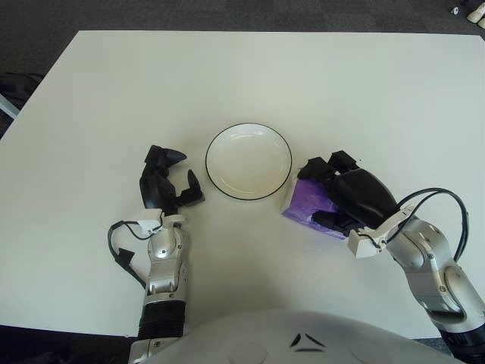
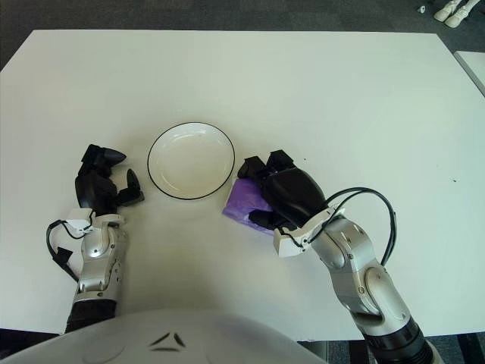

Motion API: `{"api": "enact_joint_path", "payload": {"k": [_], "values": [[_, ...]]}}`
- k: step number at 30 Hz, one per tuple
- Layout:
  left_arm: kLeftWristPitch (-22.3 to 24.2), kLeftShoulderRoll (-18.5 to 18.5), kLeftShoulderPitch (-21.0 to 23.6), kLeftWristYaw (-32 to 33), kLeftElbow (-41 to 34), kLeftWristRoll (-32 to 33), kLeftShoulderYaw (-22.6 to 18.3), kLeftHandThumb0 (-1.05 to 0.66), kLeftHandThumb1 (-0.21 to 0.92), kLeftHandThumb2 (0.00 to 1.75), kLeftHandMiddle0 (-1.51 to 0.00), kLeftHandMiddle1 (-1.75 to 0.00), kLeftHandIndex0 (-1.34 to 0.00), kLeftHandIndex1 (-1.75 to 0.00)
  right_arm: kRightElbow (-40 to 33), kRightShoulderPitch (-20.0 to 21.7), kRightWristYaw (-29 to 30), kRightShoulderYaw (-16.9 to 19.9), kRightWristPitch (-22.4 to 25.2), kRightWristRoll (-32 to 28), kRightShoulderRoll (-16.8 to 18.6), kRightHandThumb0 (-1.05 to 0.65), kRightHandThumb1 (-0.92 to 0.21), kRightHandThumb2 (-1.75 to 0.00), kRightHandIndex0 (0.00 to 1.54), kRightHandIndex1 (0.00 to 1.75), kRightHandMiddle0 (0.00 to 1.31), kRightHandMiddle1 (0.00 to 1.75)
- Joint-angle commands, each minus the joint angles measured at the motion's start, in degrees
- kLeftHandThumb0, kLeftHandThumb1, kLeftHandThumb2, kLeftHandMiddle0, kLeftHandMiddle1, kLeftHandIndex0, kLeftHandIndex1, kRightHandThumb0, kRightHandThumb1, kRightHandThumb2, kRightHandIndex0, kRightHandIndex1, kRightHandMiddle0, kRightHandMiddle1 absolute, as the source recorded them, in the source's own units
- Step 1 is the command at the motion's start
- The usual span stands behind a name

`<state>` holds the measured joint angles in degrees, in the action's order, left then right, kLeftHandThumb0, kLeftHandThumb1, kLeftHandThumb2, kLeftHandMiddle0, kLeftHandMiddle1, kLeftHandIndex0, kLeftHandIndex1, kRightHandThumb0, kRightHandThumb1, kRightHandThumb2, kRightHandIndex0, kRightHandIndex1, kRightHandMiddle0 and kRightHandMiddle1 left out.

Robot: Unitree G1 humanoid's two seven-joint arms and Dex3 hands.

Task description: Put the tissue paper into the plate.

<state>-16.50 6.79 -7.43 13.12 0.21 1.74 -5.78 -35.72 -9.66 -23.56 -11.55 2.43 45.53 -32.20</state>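
A white plate [image 1: 248, 132] with a thin black rim sits empty at the table's middle. Just right of it lies a purple tissue pack [image 1: 305, 205], flat on the table and a small gap from the plate's rim. My right hand [image 1: 341, 193] lies over the pack, its black fingers curled around its top and near edge; the pack's right part is hidden under the palm. In the right eye view the same hand [image 2: 274, 189] covers the pack [image 2: 241, 203]. My left hand [image 1: 168, 180] shows left of the plate, fingers spread and holding nothing.
The white table [image 1: 242, 68] stretches wide behind the plate. Dark floor lies beyond its far edge. A black cable loops beside my right forearm [image 1: 424, 258].
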Motion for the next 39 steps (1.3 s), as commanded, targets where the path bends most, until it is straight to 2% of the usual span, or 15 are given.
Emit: {"api": "enact_joint_path", "payload": {"k": [1,6,8,15,25,28,38,39], "values": [[2.41,1.49,-2.93,0.54,1.85,0.54,-0.38,-0.01,0.01,1.68,-0.84,-1.75,-0.63,-1.72,2.56,-3.14,-5.04,-0.62,2.99,0.17,-0.58,-0.05,-0.23,-1.41,0.52,1.72,0.58,1.74],[2.14,1.22,-2.89,0.34,1.98,0.47,-0.43,-0.01,0.02,1.66,-0.82,-1.75,-0.61,-1.74,2.04,-3.37,-5.22,-0.44,3.78,-0.04,-0.16,-0.01,-0.15,-1.49,0.66,1.67,0.6,1.74],[1.79,0.98,-2.9,-0.1,2.07,0.6,-0.39,-0.01,0.08,1.6,-0.78,-1.75,-0.56,-1.74,2.01,-3.44,-4.72,-0.27,3.37,-0.15,-0.26,-0.01,-0.13,-1.51,0.71,1.67,0.59,1.75],[2.04,0.89,-2.98,-0.2,1.83,0.61,-0.54,-0.01,0.15,1.53,-0.73,-1.75,-0.51,-1.75,2.07,-3.82,-2.72,0.34,1.78,-0.71,-0.3,0.0,-0.07,-1.59,0.8,1.69,0.58,1.75],[1.36,1.09,-3.13,-0.48,1.89,1.1,-0.9,-0.01,0.0,1.69,-0.85,-1.75,-0.62,-1.74,1.62,-4.86,-1.11,2.16,3.11,-2.77,2.26,0.0,-0.01,-1.65,0.87,1.66,0.62,1.75],[1.25,1.05,-3.18,-0.49,1.89,0.99,-0.88,-0.01,-0.02,1.71,-0.86,-1.75,-0.64,-1.74,1.6,-4.96,-0.14,3.15,3.15,-4.11,3.25,0.0,0.0,-1.65,0.88,1.64,0.62,1.75],[1.89,0.74,-3.35,-0.38,1.69,0.72,-1.14,-0.01,0.01,1.68,-0.84,-1.75,-0.61,-1.75,1.15,-4.95,7.68,6.43,2.57,-9.21,10.11,0.0,0.0,-1.63,0.92,1.59,0.61,1.75],[2.08,0.76,-3.29,-0.38,1.7,0.87,-1.24,-0.01,0.01,1.68,-0.84,-1.75,-0.61,-1.75,1.44,-5.07,9.23,6.91,2.05,-10.95,11.7,0.0,0.0,-1.63,0.92,1.59,0.61,1.75]]}}
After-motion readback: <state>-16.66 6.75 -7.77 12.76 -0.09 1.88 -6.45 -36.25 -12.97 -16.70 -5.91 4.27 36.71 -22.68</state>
